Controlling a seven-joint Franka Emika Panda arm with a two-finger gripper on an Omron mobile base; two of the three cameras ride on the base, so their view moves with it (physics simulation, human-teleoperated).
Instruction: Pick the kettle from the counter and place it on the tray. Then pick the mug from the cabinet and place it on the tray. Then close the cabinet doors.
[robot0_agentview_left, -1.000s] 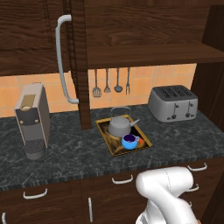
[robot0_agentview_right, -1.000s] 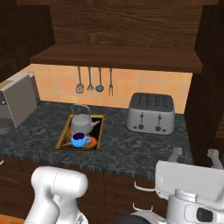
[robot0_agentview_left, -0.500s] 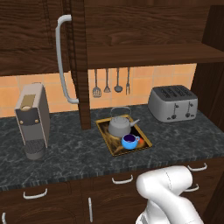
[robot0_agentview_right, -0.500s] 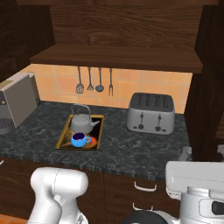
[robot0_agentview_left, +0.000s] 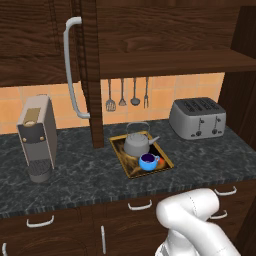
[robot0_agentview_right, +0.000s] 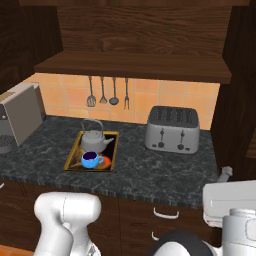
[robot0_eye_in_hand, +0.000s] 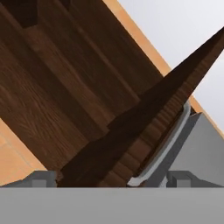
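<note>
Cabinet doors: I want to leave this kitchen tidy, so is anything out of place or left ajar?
Yes. The left cabinet door stands open, edge-on over the counter, its white handle facing out. The kettle and mug sit upright on the tray; nothing is spilled.

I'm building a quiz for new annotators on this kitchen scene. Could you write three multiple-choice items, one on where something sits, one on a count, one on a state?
1. Where is the mug?
A. on the tray, in front of the kettle
B. on the cabinet shelf
C. beside the toaster

2. How many utensils hang on the orange wall?
A. two
B. four
C. six

3. How do the cabinet doors stand?
A. both shut
B. at least one swung open
C. taken off

Answers: 1 A, the blue mug sits inside the tray rim with the kettle behind it. 2 B, four utensils hang in a row. 3 B, the door stands edge-on over the counter, shelf exposed.
</note>
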